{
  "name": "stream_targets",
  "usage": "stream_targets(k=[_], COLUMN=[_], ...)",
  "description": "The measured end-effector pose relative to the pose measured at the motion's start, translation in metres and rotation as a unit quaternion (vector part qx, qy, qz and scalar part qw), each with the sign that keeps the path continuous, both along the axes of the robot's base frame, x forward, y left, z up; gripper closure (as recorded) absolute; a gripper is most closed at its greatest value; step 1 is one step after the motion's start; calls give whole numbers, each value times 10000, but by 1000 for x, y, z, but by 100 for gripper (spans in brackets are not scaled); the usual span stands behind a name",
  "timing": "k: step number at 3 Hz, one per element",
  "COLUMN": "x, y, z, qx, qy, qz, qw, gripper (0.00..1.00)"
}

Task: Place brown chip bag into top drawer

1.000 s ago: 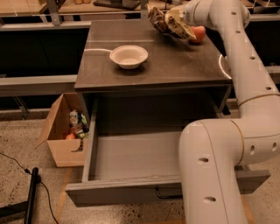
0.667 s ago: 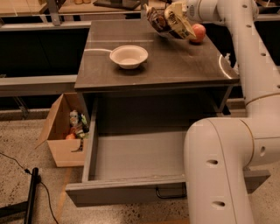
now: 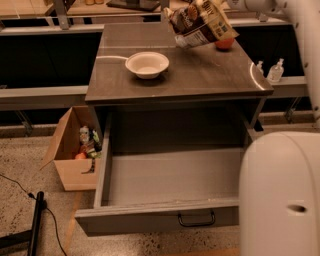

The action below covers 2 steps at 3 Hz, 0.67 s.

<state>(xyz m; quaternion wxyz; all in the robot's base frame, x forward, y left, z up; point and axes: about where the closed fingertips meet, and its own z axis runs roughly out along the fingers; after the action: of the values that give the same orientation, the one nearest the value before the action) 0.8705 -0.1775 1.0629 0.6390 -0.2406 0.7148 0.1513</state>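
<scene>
1 brown chip bag (image 3: 201, 24), airborne over the back-right part of the counter (image 3: 200, 80), tilted, not touching the top. Gripper (image 3: 214, 4) sits at the bag's upper end by the top edge of the view, clamped on the bag. 1 apple (image 3: 225, 44) on the counter near the back-right corner, partly hidden behind the bag. 1 white bowl (image 3: 147, 64) mid-counter, toward the left edge. 1 top drawer (image 3: 150, 223) pulled fully out under the front edge, 1 black handle (image 3: 196, 219) on its front panel. 1 cardboard box (image 3: 70, 172) on the floor off the left edge, small items inside. 2 bottles (image 3: 276, 70) on a ledge past the right edge.
</scene>
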Motion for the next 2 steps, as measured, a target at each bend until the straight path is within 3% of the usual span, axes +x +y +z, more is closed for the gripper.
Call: stream_targets(k=[1,2], x=[-50,-118], y=[-19,-41], z=[61,114], qx=[130,235], qy=[-392,-702], qz=[-153,-381], qw=[9990,9965], gripper=[100,100])
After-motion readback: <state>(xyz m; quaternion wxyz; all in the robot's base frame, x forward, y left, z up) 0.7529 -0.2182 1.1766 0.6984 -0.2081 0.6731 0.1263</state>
